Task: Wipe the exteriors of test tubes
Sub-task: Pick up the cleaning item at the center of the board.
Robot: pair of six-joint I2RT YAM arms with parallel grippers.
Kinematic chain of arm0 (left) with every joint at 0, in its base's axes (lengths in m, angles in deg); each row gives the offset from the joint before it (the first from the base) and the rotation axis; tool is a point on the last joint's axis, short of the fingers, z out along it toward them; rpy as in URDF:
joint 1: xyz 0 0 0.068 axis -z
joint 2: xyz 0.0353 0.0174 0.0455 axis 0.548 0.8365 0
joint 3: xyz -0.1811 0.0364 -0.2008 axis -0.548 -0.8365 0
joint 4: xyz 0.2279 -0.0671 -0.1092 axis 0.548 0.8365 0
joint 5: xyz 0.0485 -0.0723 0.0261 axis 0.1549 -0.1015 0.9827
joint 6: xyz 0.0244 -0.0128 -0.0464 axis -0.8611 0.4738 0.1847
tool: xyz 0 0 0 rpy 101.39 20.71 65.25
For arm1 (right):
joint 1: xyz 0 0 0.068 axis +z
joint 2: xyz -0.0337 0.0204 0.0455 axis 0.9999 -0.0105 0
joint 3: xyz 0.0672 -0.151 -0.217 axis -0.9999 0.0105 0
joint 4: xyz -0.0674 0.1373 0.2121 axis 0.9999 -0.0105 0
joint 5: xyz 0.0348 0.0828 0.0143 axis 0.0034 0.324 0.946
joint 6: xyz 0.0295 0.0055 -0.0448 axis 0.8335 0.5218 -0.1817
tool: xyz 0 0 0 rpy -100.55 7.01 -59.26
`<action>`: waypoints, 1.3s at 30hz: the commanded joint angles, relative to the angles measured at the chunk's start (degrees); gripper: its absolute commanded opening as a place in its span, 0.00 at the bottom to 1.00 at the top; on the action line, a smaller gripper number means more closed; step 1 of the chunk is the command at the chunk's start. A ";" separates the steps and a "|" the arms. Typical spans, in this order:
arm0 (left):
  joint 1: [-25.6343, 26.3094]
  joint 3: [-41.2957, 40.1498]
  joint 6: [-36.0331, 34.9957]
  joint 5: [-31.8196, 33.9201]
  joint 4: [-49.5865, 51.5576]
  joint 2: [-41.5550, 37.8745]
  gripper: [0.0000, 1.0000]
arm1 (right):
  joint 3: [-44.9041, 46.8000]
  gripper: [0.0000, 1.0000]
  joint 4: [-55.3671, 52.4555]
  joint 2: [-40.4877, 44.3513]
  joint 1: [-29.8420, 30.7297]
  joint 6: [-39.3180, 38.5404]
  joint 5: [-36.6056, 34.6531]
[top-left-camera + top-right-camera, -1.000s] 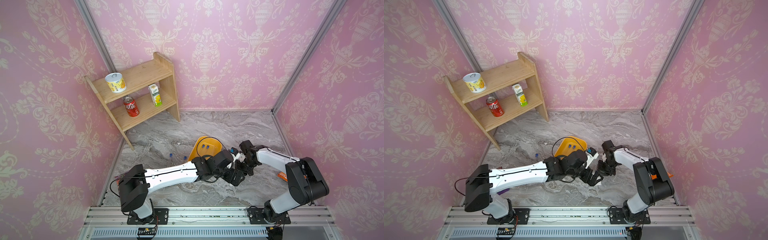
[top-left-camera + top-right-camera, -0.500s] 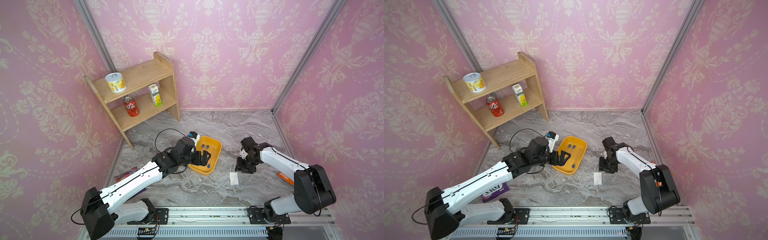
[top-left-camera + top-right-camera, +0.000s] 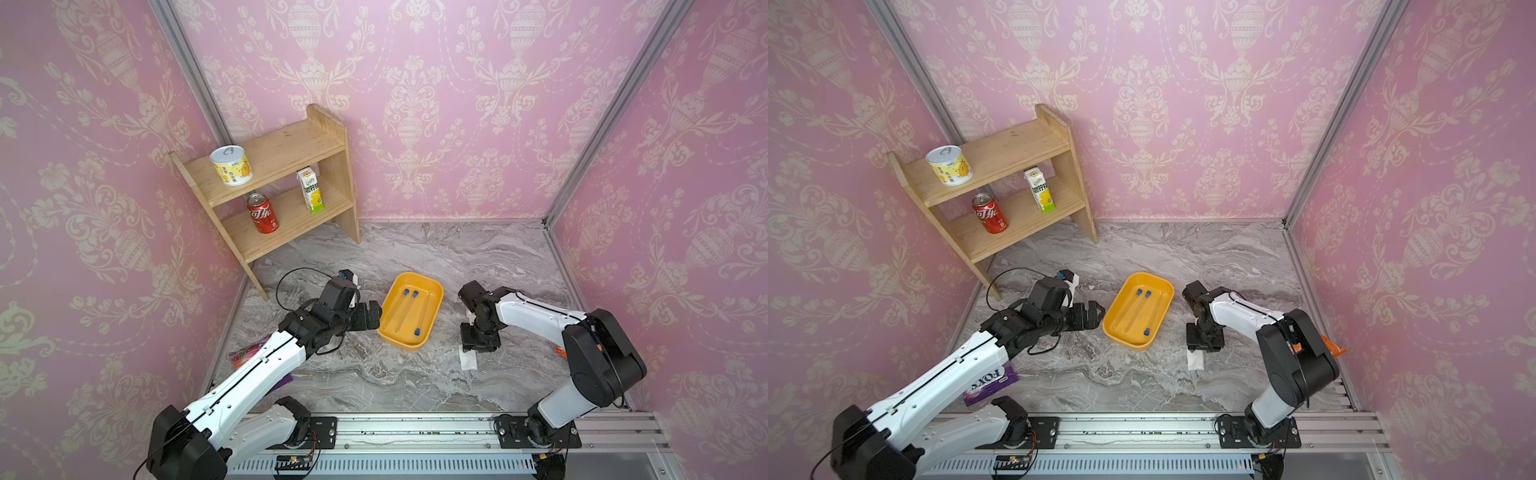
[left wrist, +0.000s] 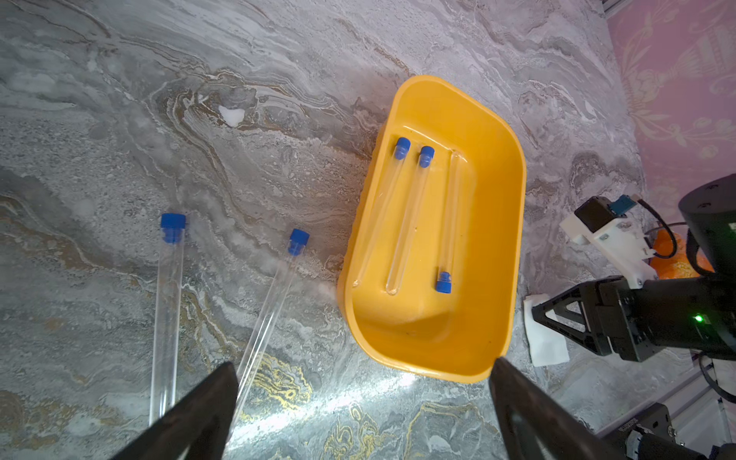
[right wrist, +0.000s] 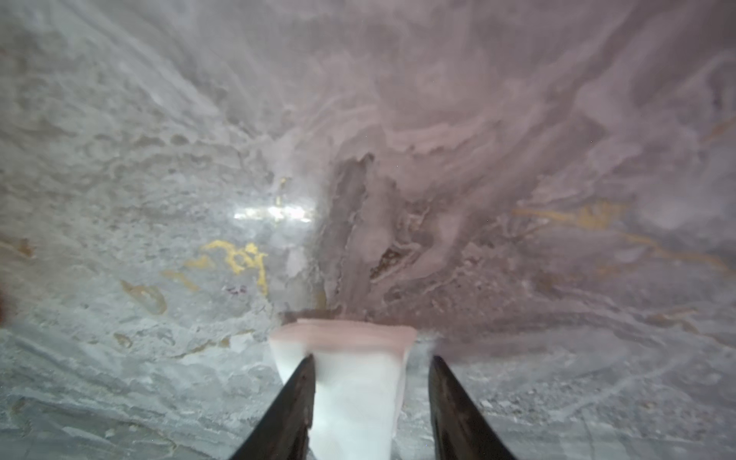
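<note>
- The red can (image 3: 989,214) on the lower board of the wooden shelf (image 3: 1000,153) carries white Chinese characters, 可乐.
- A purple packet (image 3: 992,380) lying under the left arm reads "FOXS", seen upside down; the arm covers the rest of it.
- The carton (image 3: 1040,195) beside the can and the yellow tin (image 3: 949,165) on the upper board both bear print too small to read.
- Three test tubes (image 4: 410,223) lie side by side in the yellow tray (image 4: 513,199), two with blue caps at one end and one with its cap at the other.
- Two loose tubes (image 4: 167,310) lie on the marble worktop (image 3: 415,257) just beside the tray; their lower ends are hidden behind a finger of the left end effector, and I cannot make them out in the top views.
- The left end effector (image 4: 363,361) is spread wide and holds nothing.
- The right end effector (image 5: 373,357) stands apart over the white pad (image 5: 354,398): one finger touches it, the other is clear of it. This wrist view is blurred.
- An orange packet (image 3: 1331,347) is half hidden behind the right arm.
</note>
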 commanded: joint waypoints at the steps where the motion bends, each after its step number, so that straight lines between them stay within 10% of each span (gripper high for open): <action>1: -0.70 -0.09 0.04 -0.47 1.99 -1.16 0.99 | 0.38 0.46 1.83 -2.06 0.86 1.94 -2.76; 15: -3.32 -0.97 -0.89 -0.38 0.95 1.01 0.99 | -0.10 0.01 1.90 -3.39 2.81 2.00 -4.71; 28: -6.92 2.09 -2.90 0.29 -2.19 13.68 0.97 | -4.81 0.00 -6.01 11.02 -0.39 -1.06 1.83; 39: -8.81 11.65 -8.08 6.22 5.68 23.62 0.76 | -5.43 0.00 -9.79 17.56 -7.75 -5.78 9.18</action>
